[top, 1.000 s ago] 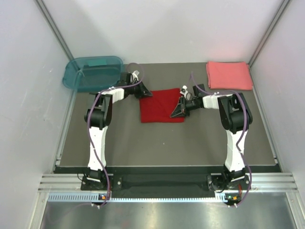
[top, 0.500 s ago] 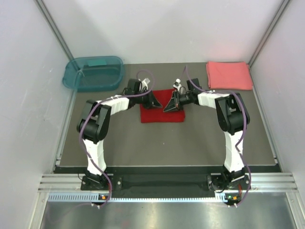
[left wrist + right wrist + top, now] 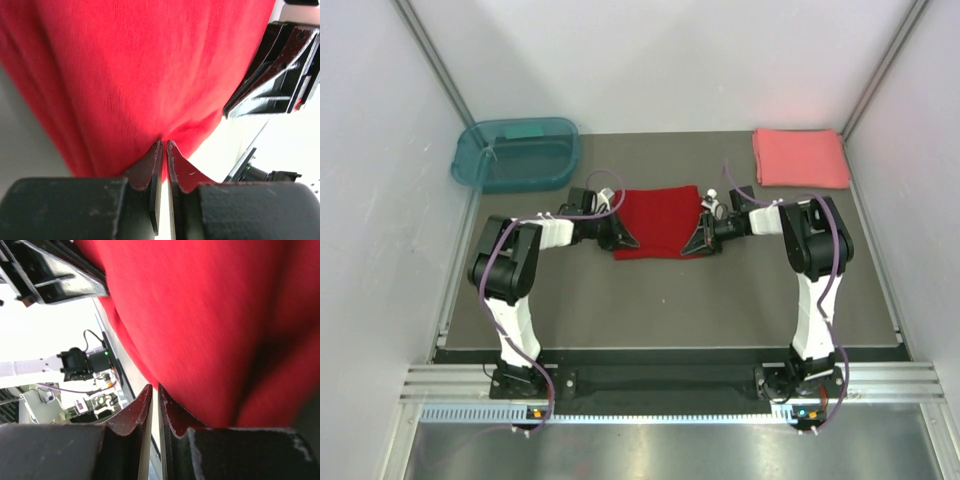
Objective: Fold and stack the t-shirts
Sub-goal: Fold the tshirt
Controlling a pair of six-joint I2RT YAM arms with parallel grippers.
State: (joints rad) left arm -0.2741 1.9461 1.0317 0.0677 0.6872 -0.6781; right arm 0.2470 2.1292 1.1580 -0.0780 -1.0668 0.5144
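- My left pincer (image 3: 164, 144) is pressed nearly closed, with only a slit between the jaws. The deep red t-shirt (image 3: 125, 75) puckers into its tips, but I read it as smoothing the cloth, not pinching it
- My right pincer (image 3: 154, 387) is just as narrow, and the red cloth runs down to its tips. I judge that it only rests on the shirt, though the contact itself is partly hidden
- In the top external view the deep red t-shirt lies mid-bench as a rectangle, its long axis running left to right from one pincer to the other
- I only rest on it near its near edge: the left pincer toward the near-left corner, the right pincer toward the near-right one
- The body of the shirt therefore lies beyond both pincers, toward the far side of the bench (image 3: 650, 300), with its far edge parallel to the line between my tips
- That is what the coming fold turns on, as I judge it: both arms must travel together across the short axis, or the near edge will land skewed
- The coral-pink t-shirt (image 3: 800, 157) sits folded in the far right corner, well apart from the red one and nearer my right arm, so the stacking carry leans that way
- The teal tub (image 3: 520, 165) is at the far left, clear of that path
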